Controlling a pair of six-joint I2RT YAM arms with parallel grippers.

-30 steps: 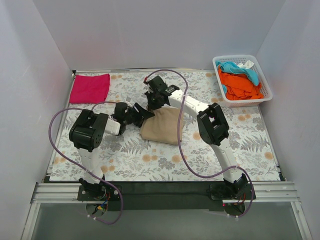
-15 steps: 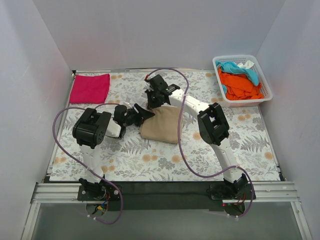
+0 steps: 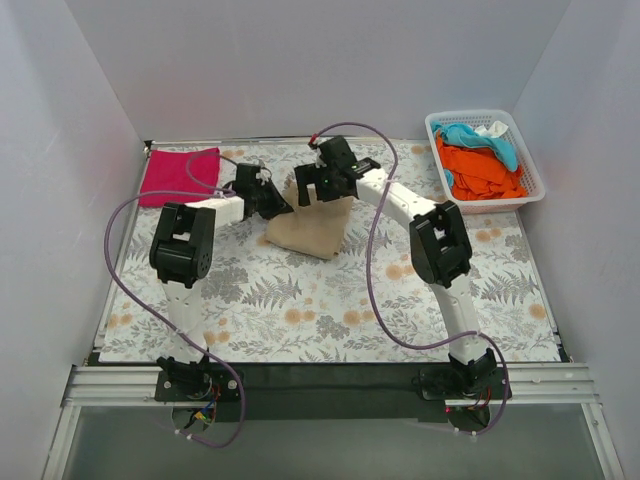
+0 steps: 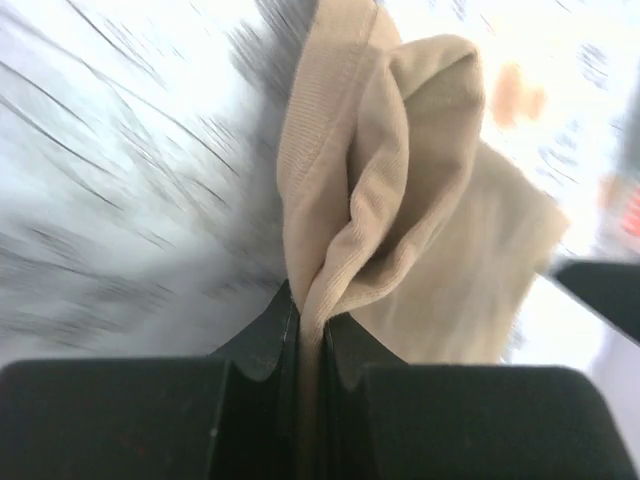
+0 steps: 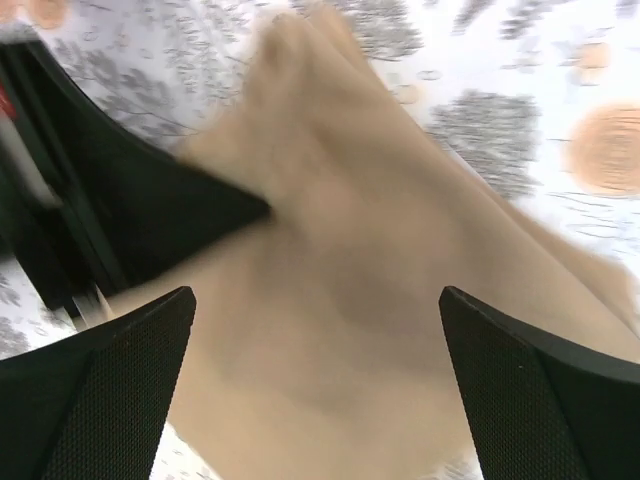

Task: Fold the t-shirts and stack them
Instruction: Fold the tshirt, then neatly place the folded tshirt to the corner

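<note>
Fern-print table [image 3: 300, 310] on my feed. Folded pink t-shirt [image 3: 180, 175] flat in far-left corner. White basket [image 3: 495, 204] sits far-right, with orange clothes [image 3: 478, 170] and teal cloth [image 3: 470, 133] inside. Tan t-shirt [image 3: 305, 228] bunched near middle, toward far edge, well apart from basket.

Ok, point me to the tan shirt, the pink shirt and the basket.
tan shirt [image 3: 305, 230]: top view, middle of the bunched cloth.
pink shirt [image 3: 172, 180]: top view, centre of the folded square.
basket [image 3: 490, 205]: top view, on its near white wall.

Left arm [image 3: 185, 245] and right arm [image 3: 400, 205] stretched to far centre, left fingers [image 4: 140, 420] pinching tan t-shirt [image 3: 305, 230], right fingers [image 5: 100, 380] spread
</note>
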